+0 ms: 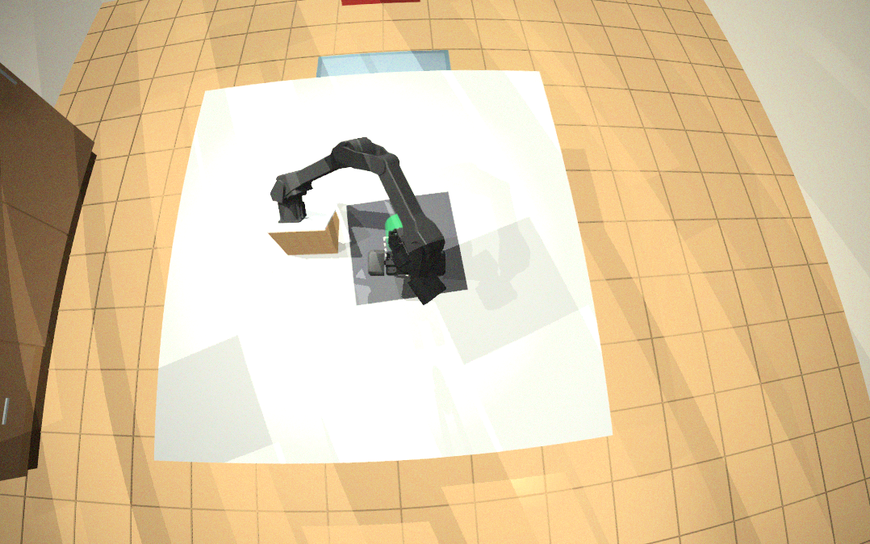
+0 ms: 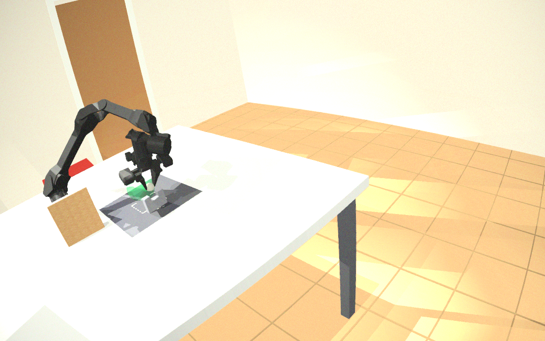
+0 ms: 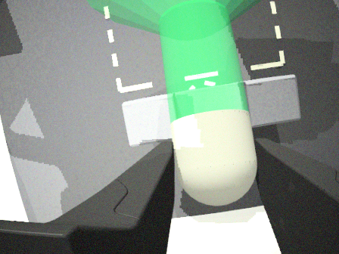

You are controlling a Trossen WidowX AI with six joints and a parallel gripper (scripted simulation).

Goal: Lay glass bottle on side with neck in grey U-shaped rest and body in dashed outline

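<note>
Wrist cam: gripper [image 1: 391, 259] [image 2: 150, 187] [image 3: 213, 151] grips glass btl [image 1: 393, 224] [image 2: 137, 192] [image 3: 200, 57] by its cream cap end, neck over grey U-rest [image 2: 154, 203] [image 3: 274, 100]. Top view: arm hides most of btl; only green body shows, on far side of gripper. Ext. view: btl above mat [image 1: 410, 296] [image 2: 132, 229] [image 3: 83, 49], tilt unclear.

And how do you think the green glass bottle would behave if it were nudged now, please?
The green bottle would probably roll or swing, its body looking round. Being glass, it could well break if dropped. The hand's grip at the pale cap end probably steadies only that end.
</note>
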